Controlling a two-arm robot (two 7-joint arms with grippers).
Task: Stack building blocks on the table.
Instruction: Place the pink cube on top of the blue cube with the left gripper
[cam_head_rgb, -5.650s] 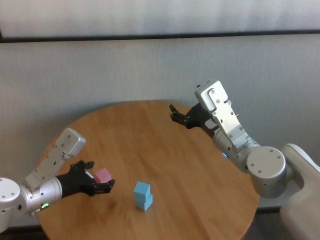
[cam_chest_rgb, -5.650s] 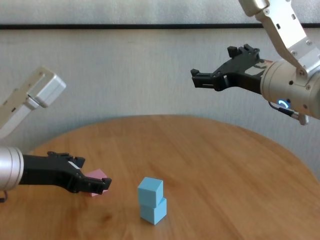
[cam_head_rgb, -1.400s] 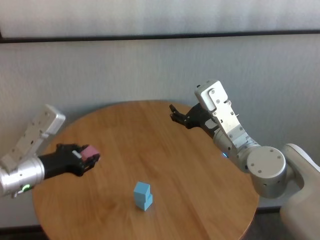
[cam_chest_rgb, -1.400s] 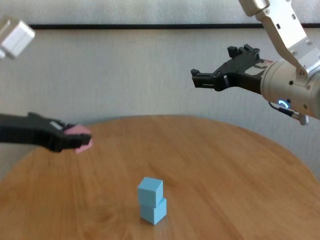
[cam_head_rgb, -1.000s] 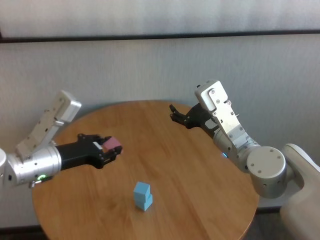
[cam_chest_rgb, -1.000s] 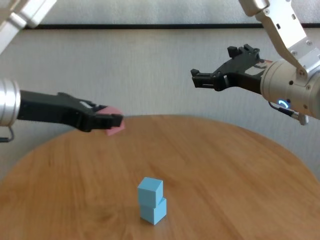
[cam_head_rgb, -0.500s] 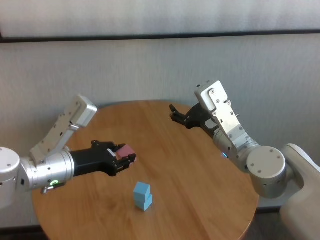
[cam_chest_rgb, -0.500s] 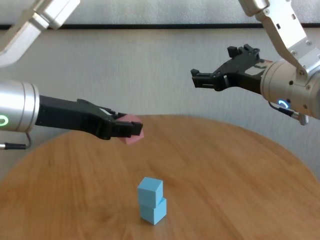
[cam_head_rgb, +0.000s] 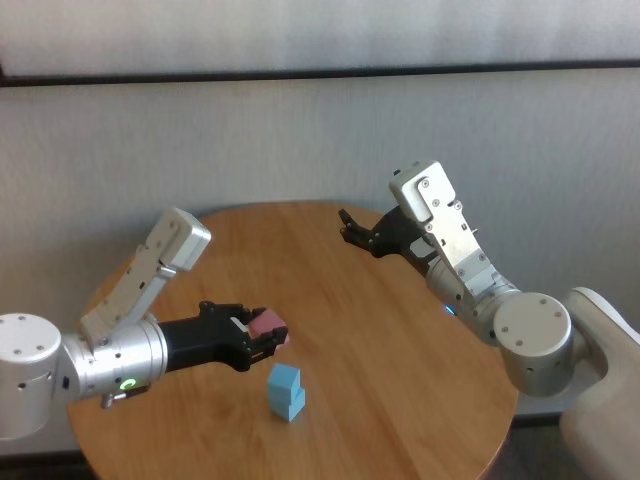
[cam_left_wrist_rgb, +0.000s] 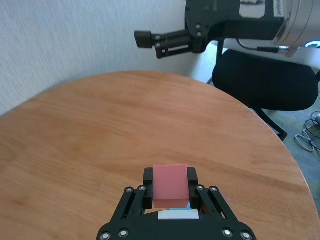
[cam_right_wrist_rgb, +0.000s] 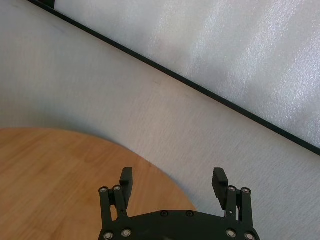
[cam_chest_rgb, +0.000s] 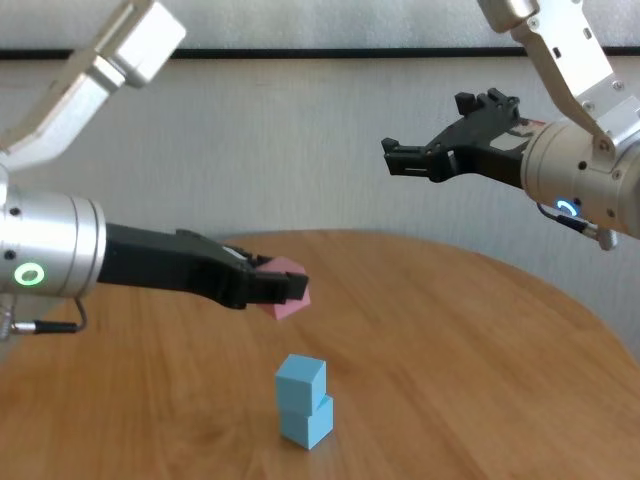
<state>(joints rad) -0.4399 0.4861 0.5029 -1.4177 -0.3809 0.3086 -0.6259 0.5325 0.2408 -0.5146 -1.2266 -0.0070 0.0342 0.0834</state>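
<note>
— Carrying the pink block (cam_chest_rgb: 288, 299) in, then? Where does it sit?

— Clamped between the fingers (cam_left_wrist_rgb: 148, 196) of the left gripper (cam_head_rgb: 258, 340), which are closed on its two side faces. Its top face shows in the left wrist view, with the fingertips reaching nearly to its far edge. It hangs in the air above the table (cam_head_rgb: 400, 370), clear of the wood.

— And the target?

— The two light blue blocks (cam_chest_rgb: 303, 399) stand one on the other, below the fingertips and a little nearer the robot. The upper blue cube is turned slightly against the lower one, so the landing face is not square to the base.

— What makes the placement clean, in your judgement?

— Bring the pink block directly over the upper blue cube before lowering, and match its edges to that cube rather than to the bottom one. Lower straight down; any sideways push would likely shove the top blue cube off its mate. Let go only once the faces touch, then draw the fingers apart and lift upward without dragging.

— The other arm?

— The right gripper (cam_chest_rgb: 437, 146) is parked high at the far side of the table, fingers spread wide and holding nothing.
</note>
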